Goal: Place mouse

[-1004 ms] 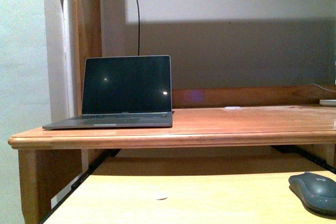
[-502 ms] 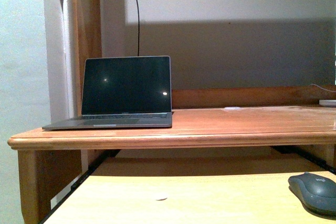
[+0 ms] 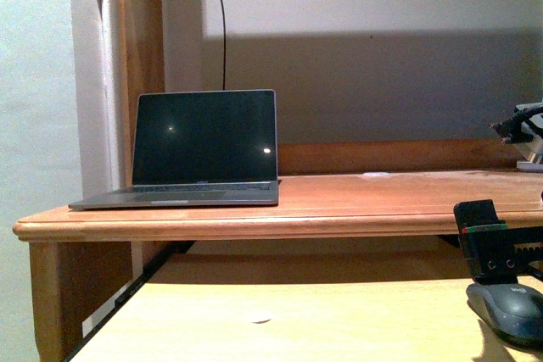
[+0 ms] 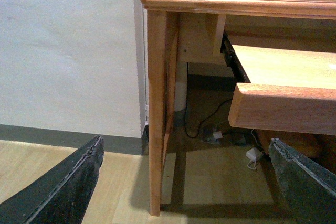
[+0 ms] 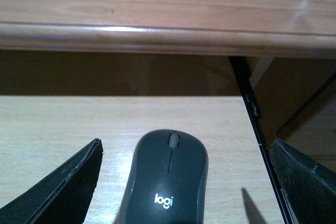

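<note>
Best bet was to drop the right gripper (image 5: 185, 141) straight down, centred over the mouse (image 5: 167, 184), and close on its sides rather than the domed top, since that smooth shell looked like it'd squirt out of a skewed pinch. The mouse sat at the right end of the pale pull-out tray (image 3: 254, 294) under the desk (image 3: 339, 201), smack between the right jaws, which were spread wide, neither finger touching it. The left gripper (image 4: 185, 141) was spread too, holding nothing, off by the desk leg (image 4: 157, 119).

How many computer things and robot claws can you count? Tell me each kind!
laptop: 1
mouse: 1
claws: 2, the left claw and the right claw
Total: 4
</note>
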Robot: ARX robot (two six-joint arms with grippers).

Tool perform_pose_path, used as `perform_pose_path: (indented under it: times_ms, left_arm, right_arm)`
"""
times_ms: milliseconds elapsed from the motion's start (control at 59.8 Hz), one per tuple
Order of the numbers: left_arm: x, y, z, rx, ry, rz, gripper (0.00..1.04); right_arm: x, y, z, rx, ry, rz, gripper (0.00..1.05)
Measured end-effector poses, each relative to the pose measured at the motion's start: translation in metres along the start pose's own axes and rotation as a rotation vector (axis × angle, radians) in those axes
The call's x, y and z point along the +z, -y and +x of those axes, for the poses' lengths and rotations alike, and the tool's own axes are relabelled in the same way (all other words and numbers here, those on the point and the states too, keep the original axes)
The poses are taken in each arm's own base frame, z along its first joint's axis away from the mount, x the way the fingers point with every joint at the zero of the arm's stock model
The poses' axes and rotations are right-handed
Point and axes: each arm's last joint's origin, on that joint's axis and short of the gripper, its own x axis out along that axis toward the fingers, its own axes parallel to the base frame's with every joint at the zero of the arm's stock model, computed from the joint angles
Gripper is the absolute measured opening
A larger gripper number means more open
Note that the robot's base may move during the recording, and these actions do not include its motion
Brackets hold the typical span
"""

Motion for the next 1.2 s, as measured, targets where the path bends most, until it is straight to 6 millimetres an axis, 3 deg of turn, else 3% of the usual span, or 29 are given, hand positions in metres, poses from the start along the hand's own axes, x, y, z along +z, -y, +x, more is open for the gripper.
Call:
perform_pose_path:
  times_ms: [201, 452, 870, 1104, 1205]
  left_arm:
    - [0.000, 0.000, 0.000, 0.000, 0.000, 0.000, 0.97]
    - [0.000, 0.000, 0.000, 0.000, 0.000, 0.000, 0.97]
    - [0.000, 0.000, 0.000, 0.000, 0.000, 0.000, 0.97]
    - [0.000, 0.000, 0.000, 0.000, 0.000, 0.000, 0.97]
    - [0.000, 0.000, 0.000, 0.000, 0.000, 0.000, 0.97]
  right_arm:
    - [0.000, -0.012, 0.003, 0.049, -0.084, -0.009, 0.97]
    - [-0.019, -0.020, 0.028, 0.013, -0.181, 0.007, 0.97]
    - [-0.023, -0.016, 0.046, -0.020, -0.213, 0.075, 0.97]
    - [-0.024, -0.008, 0.050, -0.043, -0.213, 0.095, 0.62]
    - [-0.022, -0.005, 0.049, -0.034, -0.208, 0.105, 0.56]
